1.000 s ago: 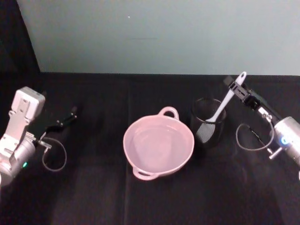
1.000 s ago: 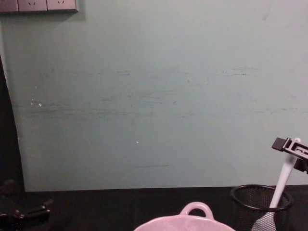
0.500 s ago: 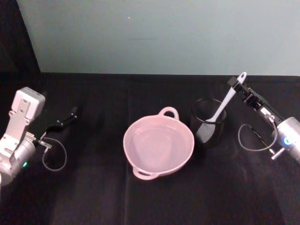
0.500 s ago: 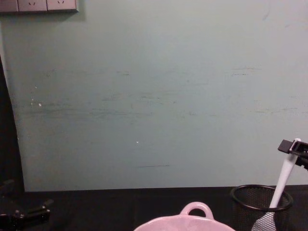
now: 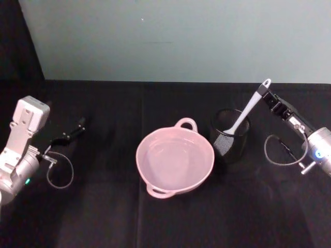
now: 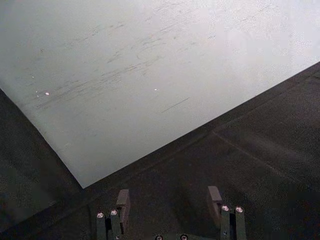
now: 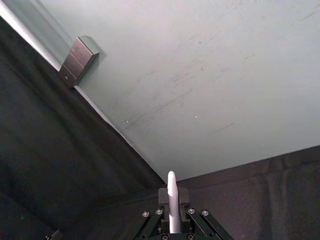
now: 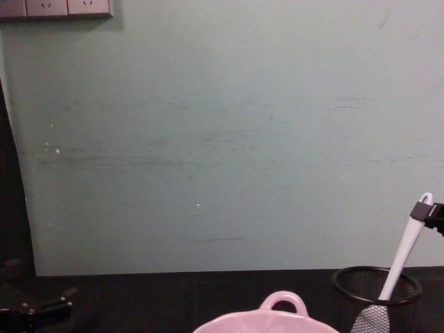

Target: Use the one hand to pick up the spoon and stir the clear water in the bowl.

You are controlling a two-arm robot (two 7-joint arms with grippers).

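Two pincers are here, and just one is busy. The right pincer point(image 5: 265, 96) is at the far right, up at the top of the spoon point(image 5: 243, 116). A second ago its jaws stood wide, one on each side of the handle. Now they are clenched on the handle, just under the little hole at the tip. The right wrist view shows the white handle point(image 7: 171, 197) pinched tight in the middle.

That means the grab looks done. I think the next job is to lift the spoon out of the cup point(image 5: 239, 147) and bring it left to the bowl point(image 5: 140, 157).

The spoon is long, thin and white. It leans, with its top toward the right and its flat head down in the black mesh cup. It has hardly moved yet. Maybe the head is a tiny bit off the cup's bottom, but that is hard to see.

The pink bowl sits in the middle of the black surface point(image 5: 103, 206), just left of the cup. Its water is clear and looks calm.

The left pincer point(image 5: 70, 133) rests far left, released, well apart from it all.
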